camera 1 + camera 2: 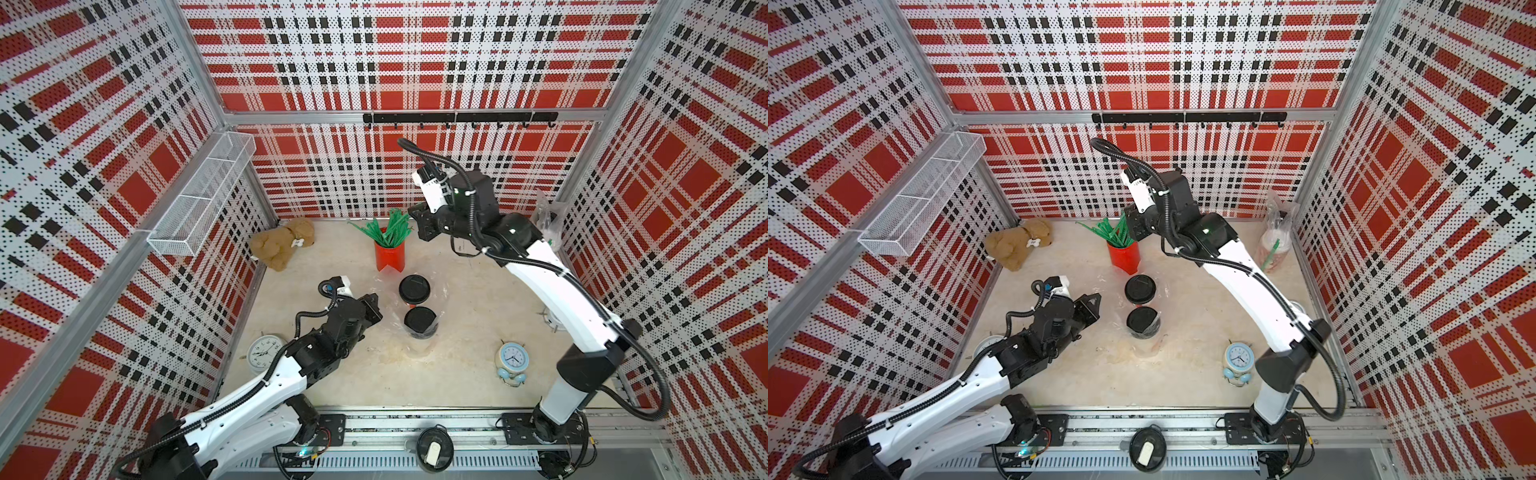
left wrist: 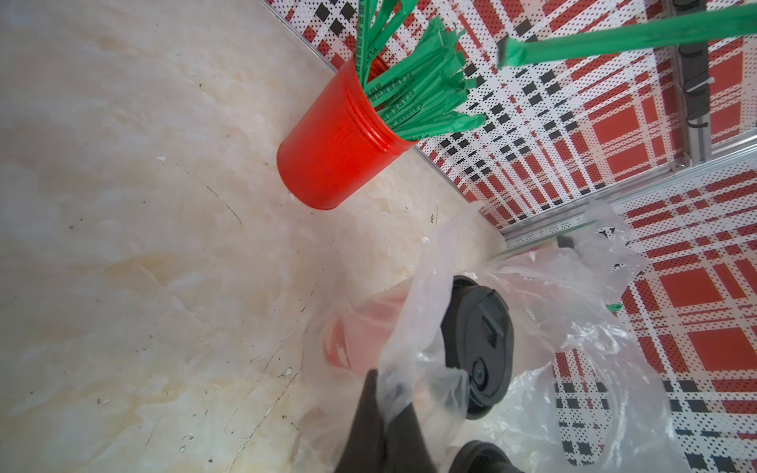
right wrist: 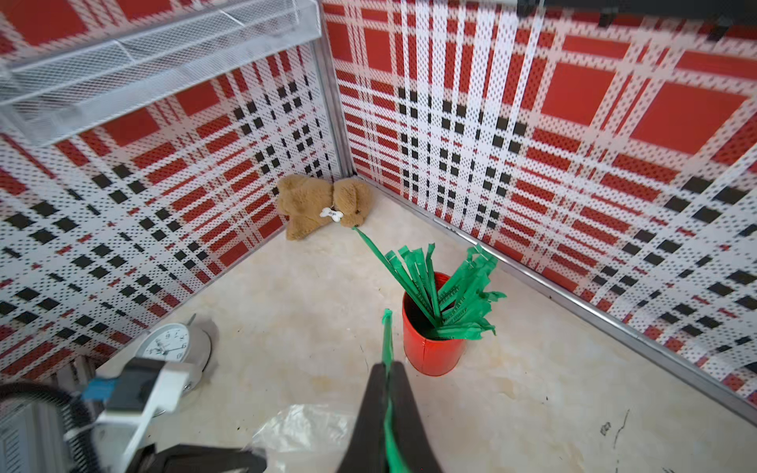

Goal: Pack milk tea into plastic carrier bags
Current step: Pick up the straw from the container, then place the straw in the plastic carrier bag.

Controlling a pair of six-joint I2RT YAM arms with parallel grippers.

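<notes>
Crinkly clear plastic bag (image 2: 418,319), glossy red cylinder (image 2: 336,143)

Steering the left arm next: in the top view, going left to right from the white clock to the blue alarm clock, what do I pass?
In order: white clock → left gripper → front black-lidded milk tea cup → blue alarm clock.

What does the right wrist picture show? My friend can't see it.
The right tool is shut on one green straw, near a red tub full of more green straws. Behind, a brown teddy lies in the corner of the plaid walls, and a white clock sits by the wall.
</notes>
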